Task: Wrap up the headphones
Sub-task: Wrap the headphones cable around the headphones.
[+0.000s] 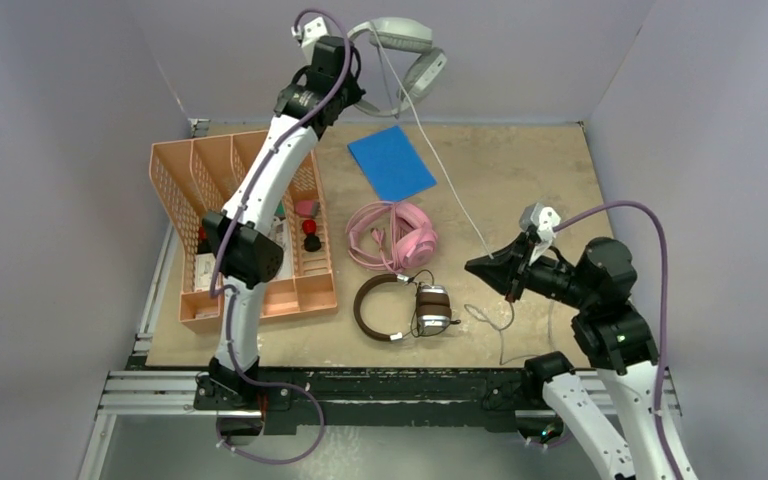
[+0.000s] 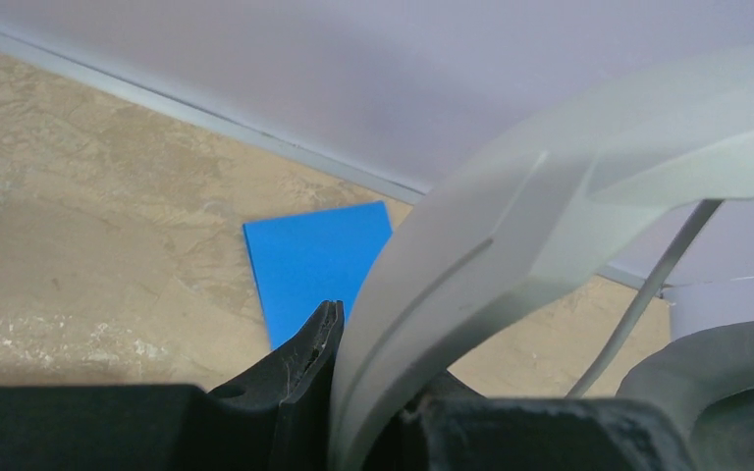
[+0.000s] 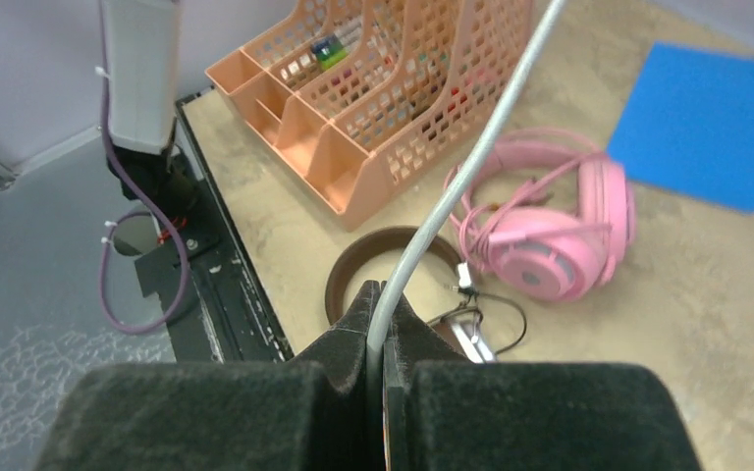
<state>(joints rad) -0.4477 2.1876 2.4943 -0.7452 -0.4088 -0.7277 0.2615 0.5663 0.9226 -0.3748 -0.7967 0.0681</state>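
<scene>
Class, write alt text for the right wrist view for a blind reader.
The right gripper is shut on the light-grey cable, which runs up out of frame. Beyond lie the pink headset, brown headset, orange organizer and blue sheet.

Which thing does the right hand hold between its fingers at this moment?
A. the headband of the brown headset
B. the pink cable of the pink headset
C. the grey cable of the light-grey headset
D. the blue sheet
C: in the right wrist view the right hand is shut on the grey cable, which in the top view runs up to the light-grey headset.
</scene>
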